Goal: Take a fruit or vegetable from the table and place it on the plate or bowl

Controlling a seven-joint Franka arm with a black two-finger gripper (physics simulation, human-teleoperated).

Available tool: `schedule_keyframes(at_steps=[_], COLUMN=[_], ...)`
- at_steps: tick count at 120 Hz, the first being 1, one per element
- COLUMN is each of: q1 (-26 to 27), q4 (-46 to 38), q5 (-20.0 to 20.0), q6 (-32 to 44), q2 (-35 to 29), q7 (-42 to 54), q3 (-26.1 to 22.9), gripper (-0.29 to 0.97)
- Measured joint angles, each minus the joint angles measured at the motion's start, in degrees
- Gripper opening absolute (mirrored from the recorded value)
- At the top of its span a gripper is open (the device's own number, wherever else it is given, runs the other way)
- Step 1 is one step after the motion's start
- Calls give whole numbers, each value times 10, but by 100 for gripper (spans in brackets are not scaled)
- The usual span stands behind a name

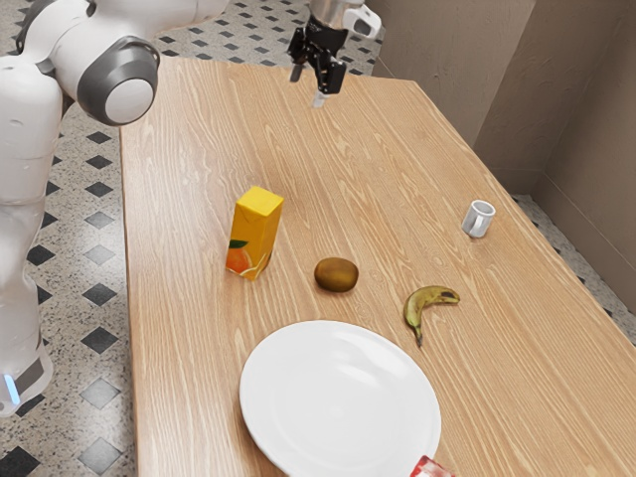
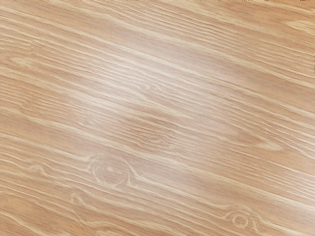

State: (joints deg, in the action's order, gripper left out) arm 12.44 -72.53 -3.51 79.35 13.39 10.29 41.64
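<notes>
Though aloft, fingers (image 1: pixel 319 96) (seemingly) near edge (image 1: pixel 238 70).

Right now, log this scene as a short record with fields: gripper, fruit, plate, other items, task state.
gripper: gripper over the far end of the table, apart from every item
fruit: kiwi and banana, both lying on the table just beyond the plate
plate: plate, white, nothing on it
other items: juice carton upright beside the kiwi; cup toward the exterior view's right
task state: no fruit picked up yet
</notes>
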Motion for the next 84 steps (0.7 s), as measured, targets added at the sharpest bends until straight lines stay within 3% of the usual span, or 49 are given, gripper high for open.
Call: schedule_keyframes(at_steps=[45,54,64,76,84], q1=[2,29,51,25,70], q4=[16,111,146,148,144], q5=[0,6,7,-1,-29], q6=[4,-22,-43,-47,-38], q2=[-6,-86,-143,-74,-11], q7=[10,4,-17,-41,-55], q3=[-3,-15,-61,-81,-83], gripper=[68,68,68,68,68])
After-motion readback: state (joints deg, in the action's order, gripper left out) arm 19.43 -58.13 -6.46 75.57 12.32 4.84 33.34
